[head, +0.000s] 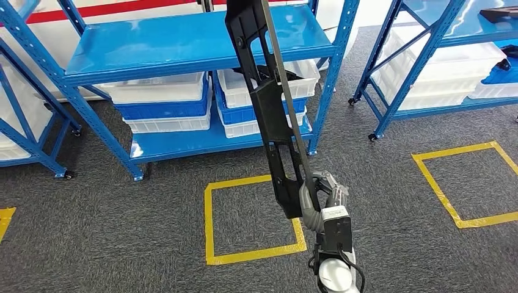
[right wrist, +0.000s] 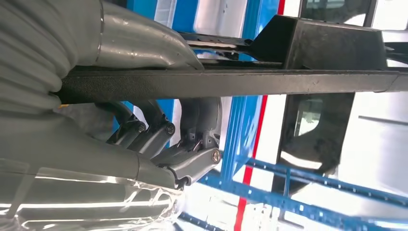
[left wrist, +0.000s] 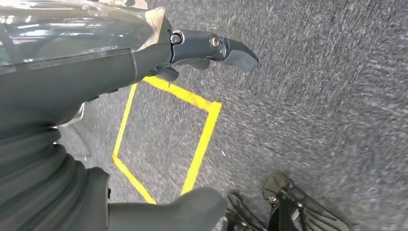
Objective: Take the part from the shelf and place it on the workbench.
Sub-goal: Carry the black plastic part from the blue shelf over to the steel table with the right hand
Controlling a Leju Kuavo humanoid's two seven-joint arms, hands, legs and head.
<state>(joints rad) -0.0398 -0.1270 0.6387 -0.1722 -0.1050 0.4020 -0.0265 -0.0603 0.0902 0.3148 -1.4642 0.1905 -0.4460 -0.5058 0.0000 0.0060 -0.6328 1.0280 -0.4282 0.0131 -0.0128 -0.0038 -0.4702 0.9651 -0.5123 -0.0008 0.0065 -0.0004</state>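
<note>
Part (head: 269, 104) near-upright, lower end in right hand (head: 322, 198)

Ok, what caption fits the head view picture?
Right hand holds long black plastic part upright before blue metal shelf.

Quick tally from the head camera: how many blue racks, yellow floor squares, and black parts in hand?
blue racks: 3
yellow floor squares: 3, two cut off at the edges
black part in right hand: 1
Total: 7
</note>
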